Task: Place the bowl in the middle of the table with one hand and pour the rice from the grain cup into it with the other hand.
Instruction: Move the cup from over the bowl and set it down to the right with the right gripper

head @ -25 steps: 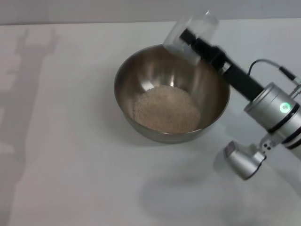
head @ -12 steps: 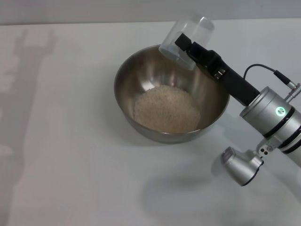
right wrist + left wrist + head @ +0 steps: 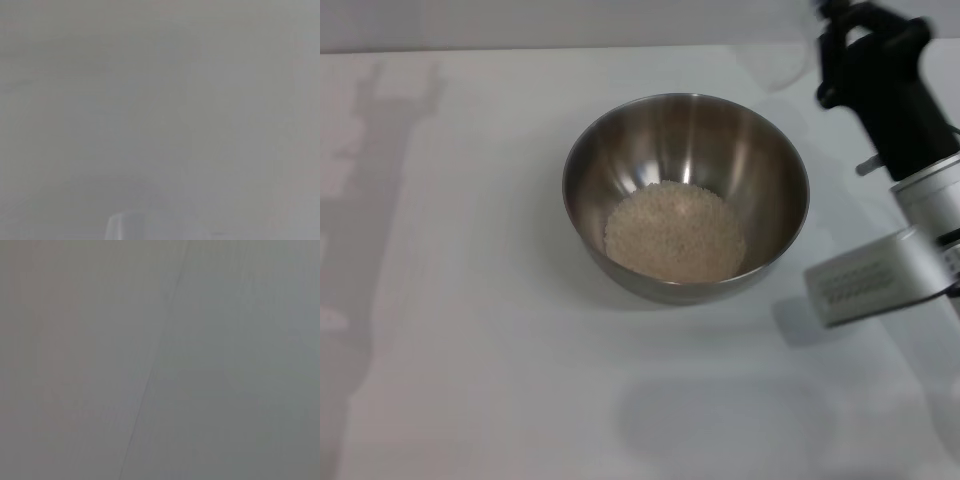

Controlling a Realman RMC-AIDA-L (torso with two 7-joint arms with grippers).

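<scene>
Centre of frame: shiny round stainless-steel bowl point(image 3: 686, 195) on the plain white table point(image 3: 470, 300), holding pale beige rice point(image 3: 674, 232). Upper right: black right gripper point(image 3: 835, 45) beside the faint translucent plastic grain cup point(image 3: 782, 62); finger state cannot be told.

Lab-like test bench: bare white table point(image 3: 470, 300), plain wall.

A pale grey wall point(image 3: 570, 22) runs along the far edge of the scene in the head view, while the left wrist view shows only plain grey surface and the right one also the edge of the translucent cup at the bottom.
</scene>
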